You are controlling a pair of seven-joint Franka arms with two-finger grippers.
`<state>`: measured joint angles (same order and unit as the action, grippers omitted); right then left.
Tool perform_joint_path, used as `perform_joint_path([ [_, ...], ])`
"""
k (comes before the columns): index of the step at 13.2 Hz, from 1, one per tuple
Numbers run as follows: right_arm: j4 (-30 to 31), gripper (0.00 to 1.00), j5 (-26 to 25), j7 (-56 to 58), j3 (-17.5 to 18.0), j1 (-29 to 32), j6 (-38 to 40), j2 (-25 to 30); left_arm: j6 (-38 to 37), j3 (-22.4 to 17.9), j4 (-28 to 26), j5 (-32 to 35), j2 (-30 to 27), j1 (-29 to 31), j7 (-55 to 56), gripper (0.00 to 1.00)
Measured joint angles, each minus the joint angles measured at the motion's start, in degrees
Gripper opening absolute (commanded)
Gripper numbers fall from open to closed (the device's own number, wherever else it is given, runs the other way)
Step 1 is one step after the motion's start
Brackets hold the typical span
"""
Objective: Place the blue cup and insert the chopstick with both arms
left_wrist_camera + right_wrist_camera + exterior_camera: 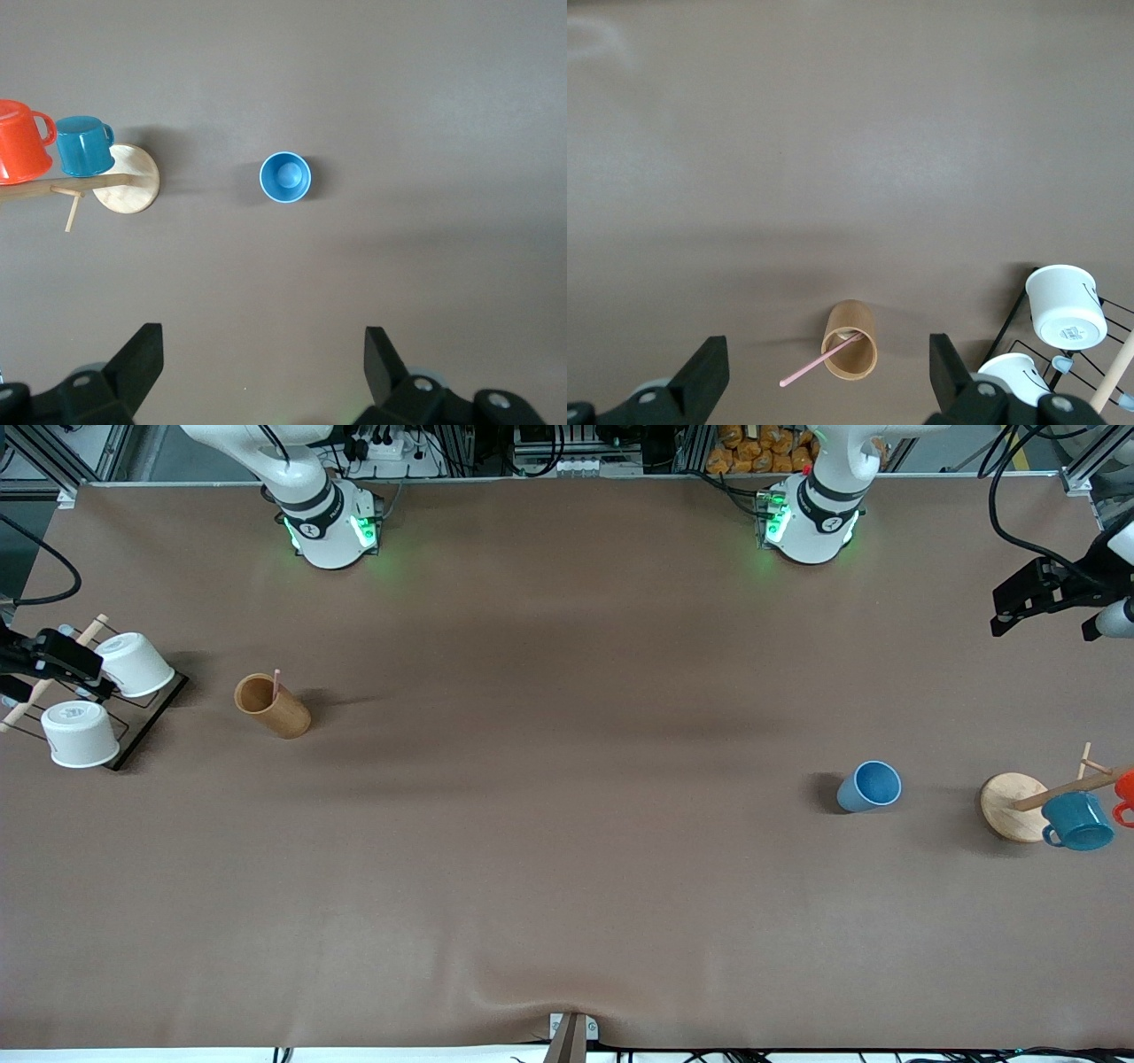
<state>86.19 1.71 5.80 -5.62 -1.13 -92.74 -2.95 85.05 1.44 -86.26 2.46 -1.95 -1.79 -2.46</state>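
The blue cup (870,786) stands upright and alone on the brown table, toward the left arm's end; the left wrist view looks down into the cup (285,177). The pale-pink chopstick (276,682) leans inside a tan wooden cup (272,705) toward the right arm's end, and its free end sticks out past the rim (806,372). My left gripper (1041,598) hangs open in the air at its table end, holding nothing (264,354). My right gripper (75,662) is open over the white-cup rack, also with nothing in it (829,359).
A wooden mug tree (1014,806) beside the blue cup carries a teal mug (1079,820) and an orange mug (22,142). A black wire rack (146,717) with two white cups (135,662) (80,732) sits beside the tan cup (850,341).
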Motion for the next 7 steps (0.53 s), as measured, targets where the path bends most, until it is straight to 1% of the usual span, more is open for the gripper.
perform_joint_path([
  [5,0.18,1.0,-0.02,0.0,0.01,-0.05,0.46,-0.1,0.0,0.0,0.04,-0.01,0.01,-0.04,-1.84,1.0],
  [7,0.92,1.0,-0.02,-0.07,0.04,-0.38,3.43,-1.12,-0.02,0.01,0.03,-0.02,0.25,-0.18,-2.13,1.0],
])
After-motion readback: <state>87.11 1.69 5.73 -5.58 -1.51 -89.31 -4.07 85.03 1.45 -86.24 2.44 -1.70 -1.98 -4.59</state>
